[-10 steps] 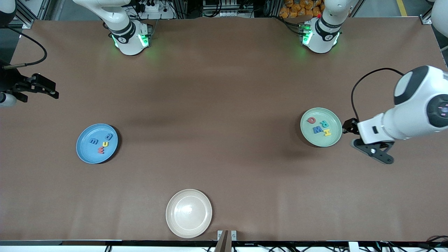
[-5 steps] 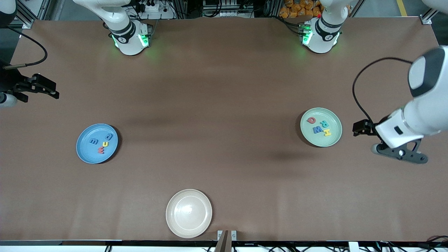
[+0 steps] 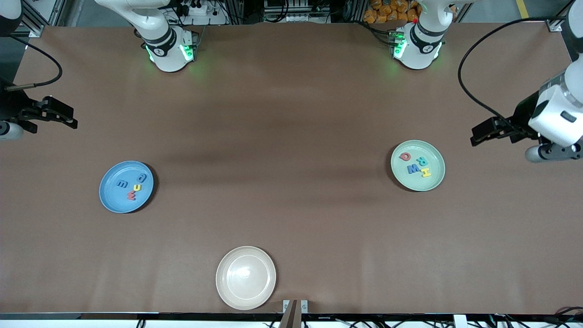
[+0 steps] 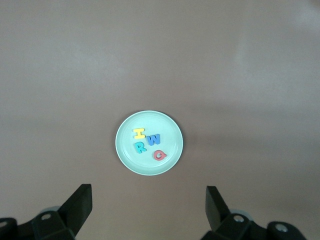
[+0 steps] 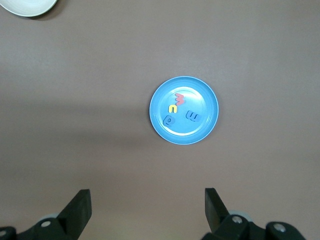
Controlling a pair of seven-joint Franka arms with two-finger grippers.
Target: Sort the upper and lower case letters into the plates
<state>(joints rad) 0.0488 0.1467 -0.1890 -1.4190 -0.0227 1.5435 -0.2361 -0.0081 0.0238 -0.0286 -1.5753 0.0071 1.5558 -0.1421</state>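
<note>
Pincers (image 4: 147, 210) wide; green plate (image 3: 438, 180) letters H, W, R.

Robotics lab. Two white robot arm bases (image 3: 168, 48) with green status lights bolted to wide brown paper-covered table (image 3: 291, 114); aluminium frame rails (image 3: 41, 18), power strip and black cables (image 3: 196, 9) along far edge.

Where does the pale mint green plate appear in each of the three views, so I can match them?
Front view: the mint green plate lies toward the left arm's end of the table, holding four letters.
Left wrist view: the plate sits near the picture's middle.
Right wrist view: not in it.
Shared landmark: the red Q on that plate.
</note>
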